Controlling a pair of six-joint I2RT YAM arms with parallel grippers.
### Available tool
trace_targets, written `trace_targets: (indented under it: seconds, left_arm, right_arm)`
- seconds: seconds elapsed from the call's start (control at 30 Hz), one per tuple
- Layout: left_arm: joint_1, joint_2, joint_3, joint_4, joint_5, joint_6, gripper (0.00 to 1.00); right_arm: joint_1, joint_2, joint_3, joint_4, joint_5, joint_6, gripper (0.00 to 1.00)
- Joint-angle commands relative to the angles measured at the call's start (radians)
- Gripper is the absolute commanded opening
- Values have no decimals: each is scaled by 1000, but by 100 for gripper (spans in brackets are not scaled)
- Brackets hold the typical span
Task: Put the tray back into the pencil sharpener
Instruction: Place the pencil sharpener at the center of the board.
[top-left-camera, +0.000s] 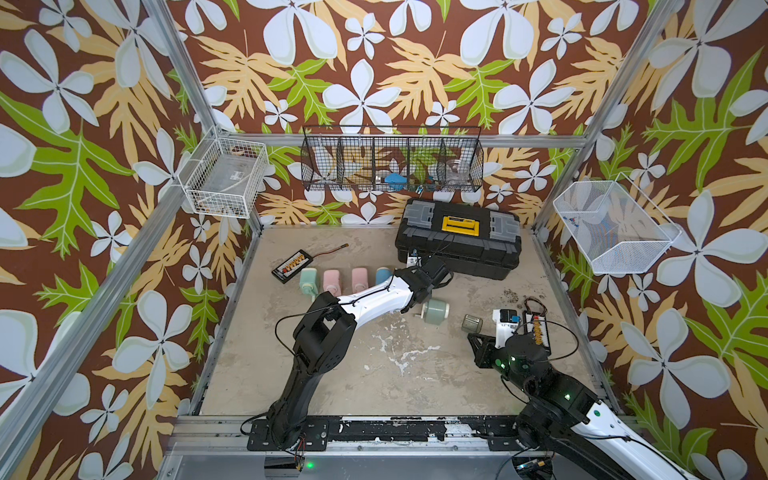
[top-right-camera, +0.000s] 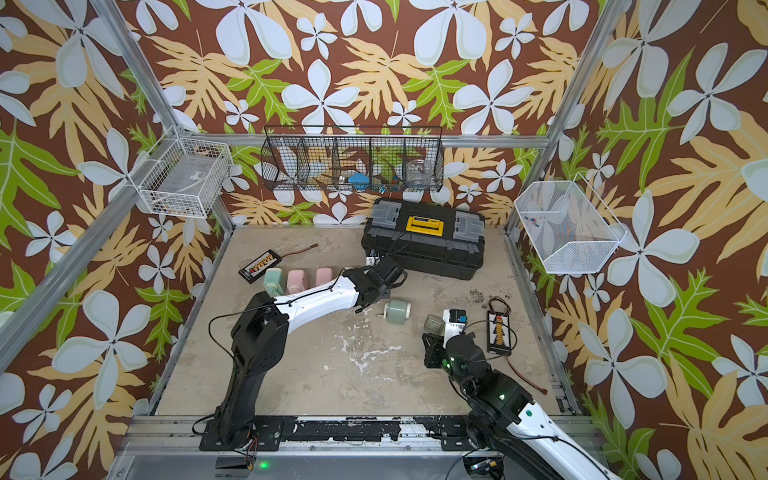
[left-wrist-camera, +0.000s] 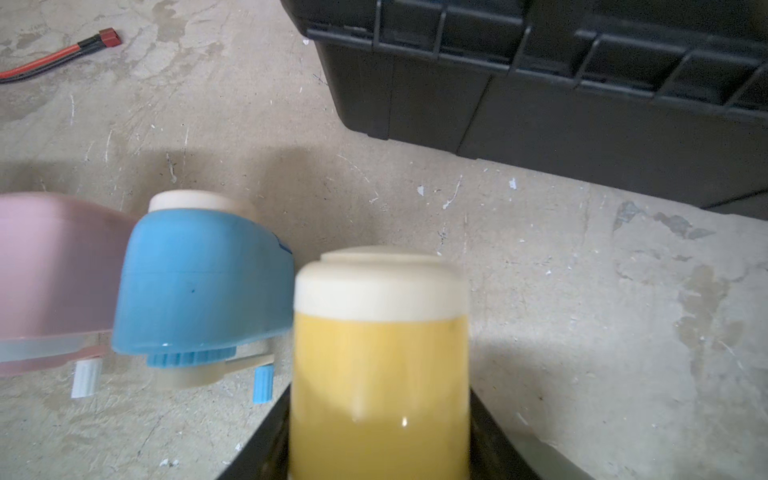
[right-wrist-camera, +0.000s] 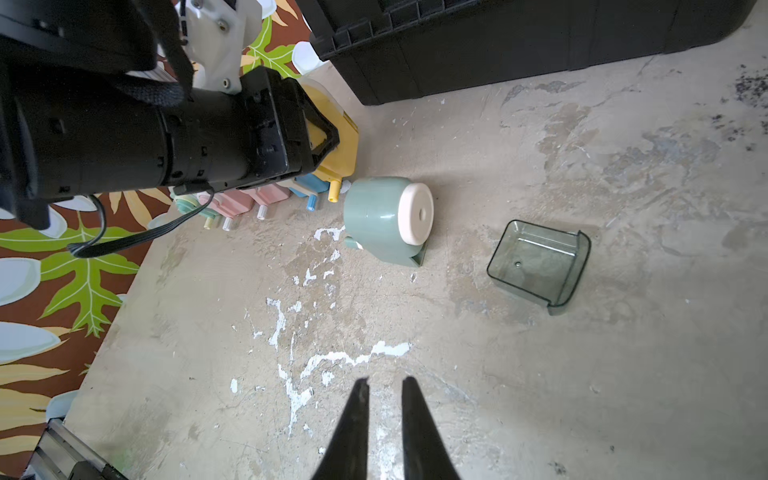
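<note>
Far left, a pink sharpener (left-wrist-camera: 54, 282) stands beside a blue sharpener (left-wrist-camera: 199, 286) on the tabletop (top-left-camera: 374, 374). Just beside the blue one, the left claw (left-wrist-camera: 379, 388) has its jaws clamped on a yellow sharpener (left-wrist-camera: 378, 332) (cream cap pointing toward the black toolbox (top-left-camera: 459, 237)). Moving right, the green pencil sharpener (right-wrist-camera: 382, 220) lies on its side, white end turned the tray's way. The tray (right-wrist-camera: 538, 262), clear and greenish, sits open side up on the tabletop, near the sharpener but not touching it. Near the tray, the right claw (right-wrist-camera: 385, 380) hangs empty, jaws just a sliver apart.
</note>
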Motion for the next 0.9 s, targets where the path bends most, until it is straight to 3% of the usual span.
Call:
trace_targets:
  seconds: [0.0, 0.73, 0.8, 0.87]
  left_arm:
    - [8, 25, 31, -51, -26, -4, 2]
    - [45, 131, 111, -94, 57, 34, 10]
    - [47, 137, 112, -96, 65, 36, 15]
    - [48, 140, 113, -97, 60, 36, 35]
  right_arm:
    - [0, 0, 0, 6, 13, -3, 18]
    - [0, -1, -6, 11, 4, 2, 18]
    - [0, 1, -6, 10, 4, 2, 18]
    - [0, 0, -8, 9, 4, 2, 18]
